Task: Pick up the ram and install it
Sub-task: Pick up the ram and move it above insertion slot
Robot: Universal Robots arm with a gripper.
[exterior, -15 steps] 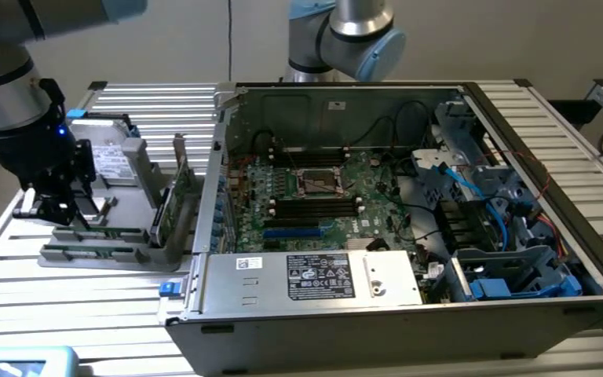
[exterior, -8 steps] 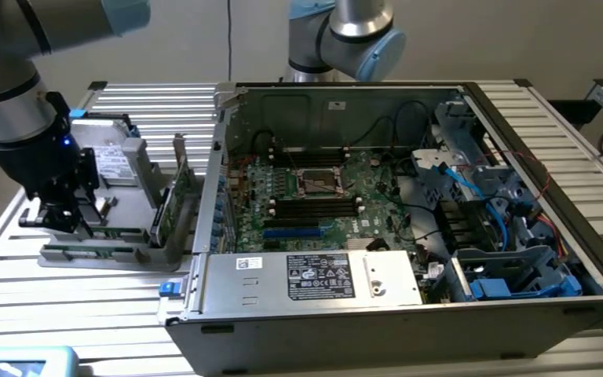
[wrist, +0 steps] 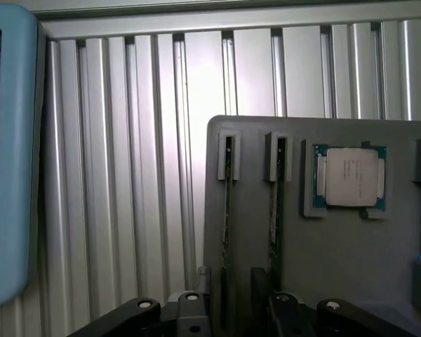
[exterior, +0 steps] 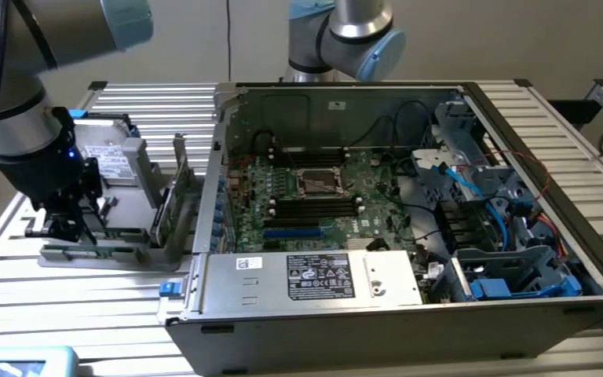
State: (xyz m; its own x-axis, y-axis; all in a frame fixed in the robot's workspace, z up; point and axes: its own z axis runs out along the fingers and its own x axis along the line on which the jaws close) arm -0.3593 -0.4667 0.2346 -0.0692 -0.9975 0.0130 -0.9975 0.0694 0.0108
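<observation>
Two ram sticks stand on edge in slots of a grey holder tray (wrist: 252,253). One ram stick (wrist: 226,210) runs down between my fingertips; the other ram stick (wrist: 274,203) stands one slot over. My gripper (wrist: 233,305) is open, with its jaws on either side of the first stick and apart from it. In the exterior view the gripper (exterior: 66,228) hangs low over the tray (exterior: 123,258) at that view's left, with the ram (exterior: 87,252) just beneath it.
A CPU chip (wrist: 351,175) lies in the tray beside the sticks. A hard drive (exterior: 107,161) and a green expansion card (exterior: 181,196) stand in the same tray. The open computer case (exterior: 553,236) with its motherboard (exterior: 312,196) lies to the exterior view's right. A light blue device (wrist: 7,161) rests on the slatted table (wrist: 126,175).
</observation>
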